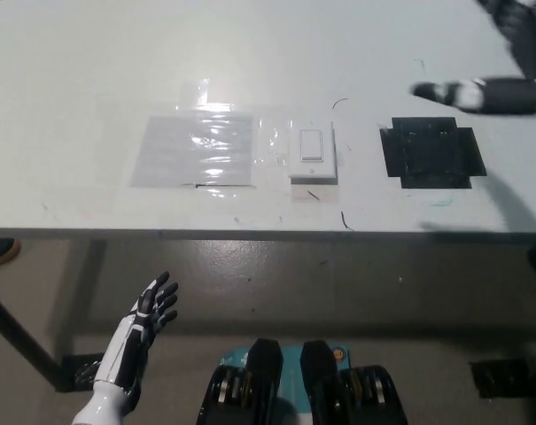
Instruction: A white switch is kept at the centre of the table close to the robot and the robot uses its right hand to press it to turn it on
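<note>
The white switch (pixel 312 153) lies flat on the white table (pixel 90 80), near the front edge at the middle. My black right hand (pixel 507 62) is blurred at the upper right, raised over the table well to the right of the switch and apart from it. How its fingers stand cannot be read. My white left hand (pixel 154 305) rests below the table's front edge at the lower left, fingers spread, holding nothing.
A clear plastic sheet (pixel 195 150) is taped to the table just left of the switch. A black tape square (pixel 431 152) lies to the switch's right. The grey floor (pixel 338 274) shows below the table edge.
</note>
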`<state>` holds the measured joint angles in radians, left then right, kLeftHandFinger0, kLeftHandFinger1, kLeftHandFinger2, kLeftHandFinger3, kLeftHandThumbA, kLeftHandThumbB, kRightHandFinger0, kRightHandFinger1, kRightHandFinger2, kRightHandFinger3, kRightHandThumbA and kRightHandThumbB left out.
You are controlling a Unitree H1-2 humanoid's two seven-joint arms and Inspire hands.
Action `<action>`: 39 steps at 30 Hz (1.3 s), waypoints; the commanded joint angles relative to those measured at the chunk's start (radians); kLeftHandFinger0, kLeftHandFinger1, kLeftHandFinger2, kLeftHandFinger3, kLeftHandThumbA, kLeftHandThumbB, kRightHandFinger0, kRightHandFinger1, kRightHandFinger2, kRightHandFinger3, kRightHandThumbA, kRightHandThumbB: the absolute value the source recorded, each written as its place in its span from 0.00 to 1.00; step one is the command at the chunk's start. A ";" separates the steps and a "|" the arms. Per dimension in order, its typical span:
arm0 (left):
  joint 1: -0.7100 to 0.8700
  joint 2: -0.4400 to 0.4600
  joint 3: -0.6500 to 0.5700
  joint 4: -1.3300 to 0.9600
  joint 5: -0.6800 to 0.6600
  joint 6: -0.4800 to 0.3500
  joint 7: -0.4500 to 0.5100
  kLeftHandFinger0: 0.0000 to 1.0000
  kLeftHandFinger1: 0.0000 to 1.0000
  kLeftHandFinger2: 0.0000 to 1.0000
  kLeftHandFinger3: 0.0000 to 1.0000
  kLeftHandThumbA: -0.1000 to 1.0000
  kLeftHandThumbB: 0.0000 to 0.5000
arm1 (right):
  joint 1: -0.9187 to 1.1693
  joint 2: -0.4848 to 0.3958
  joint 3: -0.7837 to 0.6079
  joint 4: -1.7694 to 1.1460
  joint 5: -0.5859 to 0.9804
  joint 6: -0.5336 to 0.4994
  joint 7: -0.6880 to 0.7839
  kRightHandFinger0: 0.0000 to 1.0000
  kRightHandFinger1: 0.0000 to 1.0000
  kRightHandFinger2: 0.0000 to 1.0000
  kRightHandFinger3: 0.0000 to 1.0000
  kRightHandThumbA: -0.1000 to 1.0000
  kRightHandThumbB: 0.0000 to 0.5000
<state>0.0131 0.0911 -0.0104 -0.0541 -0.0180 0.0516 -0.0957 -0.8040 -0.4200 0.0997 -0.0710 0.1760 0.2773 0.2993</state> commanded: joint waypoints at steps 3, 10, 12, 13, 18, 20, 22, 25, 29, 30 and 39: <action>-0.014 0.013 -0.011 -0.037 -0.009 -0.022 -0.023 1.00 1.00 1.00 1.00 1.00 0.09 | -0.324 -0.036 0.227 0.296 -0.097 0.172 0.248 1.00 1.00 1.00 1.00 1.00 0.37; -0.019 0.015 -0.013 -0.035 -0.004 -0.015 -0.028 1.00 1.00 1.00 1.00 1.00 0.08 | -0.407 0.008 0.380 0.527 -0.199 0.109 0.259 1.00 1.00 1.00 1.00 1.00 0.47; -0.018 0.013 -0.011 -0.036 -0.008 -0.011 -0.027 1.00 1.00 1.00 1.00 0.99 0.09 | -0.404 0.020 0.403 0.524 -0.209 0.144 0.257 1.00 1.00 1.00 1.00 1.00 0.41; -0.015 0.013 -0.012 -0.037 -0.007 -0.008 -0.027 1.00 1.00 1.00 1.00 0.99 0.10 | -0.400 0.022 0.404 0.526 -0.207 0.150 0.259 1.00 1.00 1.00 1.00 1.00 0.40; -0.015 0.019 -0.013 -0.039 -0.002 0.000 -0.027 1.00 1.00 1.00 1.00 0.99 0.11 | -0.389 0.046 0.435 0.611 -0.239 0.065 0.290 1.00 1.00 1.00 1.00 1.00 0.48; -0.015 0.021 -0.014 -0.039 -0.004 0.001 -0.030 1.00 1.00 1.00 1.00 1.00 0.10 | -0.392 0.050 0.451 0.632 -0.261 0.044 0.302 1.00 1.00 1.00 1.00 1.00 0.46; -0.017 0.022 -0.015 -0.030 -0.006 -0.017 -0.031 1.00 1.00 1.00 1.00 1.00 0.08 | -0.389 0.060 0.457 0.657 -0.285 0.034 0.294 1.00 1.00 1.00 1.00 1.00 0.48; -0.017 0.017 -0.013 -0.032 -0.013 -0.013 -0.028 1.00 1.00 1.00 1.00 0.98 0.08 | -0.380 0.065 0.461 0.670 -0.310 0.023 0.288 1.00 1.00 1.00 1.00 1.00 0.51; -0.013 0.021 -0.016 -0.042 -0.012 -0.006 -0.030 1.00 1.00 1.00 1.00 0.98 0.07 | -0.370 0.073 0.467 0.694 -0.331 0.006 0.302 1.00 1.00 1.00 1.00 1.00 0.51; -0.014 0.022 -0.015 -0.040 -0.013 -0.009 -0.032 1.00 1.00 1.00 1.00 0.98 0.06 | -0.368 0.076 0.472 0.707 -0.336 -0.011 0.308 1.00 1.00 1.00 1.00 1.00 0.49; -0.018 0.024 -0.020 -0.045 -0.004 0.002 -0.027 1.00 1.00 1.00 1.00 0.99 0.14 | -0.358 0.106 0.473 0.764 -0.380 -0.022 0.307 1.00 1.00 1.00 1.00 1.00 0.54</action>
<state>0.0096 0.1061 -0.0226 -0.0581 -0.0190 0.0558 -0.1075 -1.1280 -0.3262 0.5813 0.6899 -0.1653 0.3088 0.5913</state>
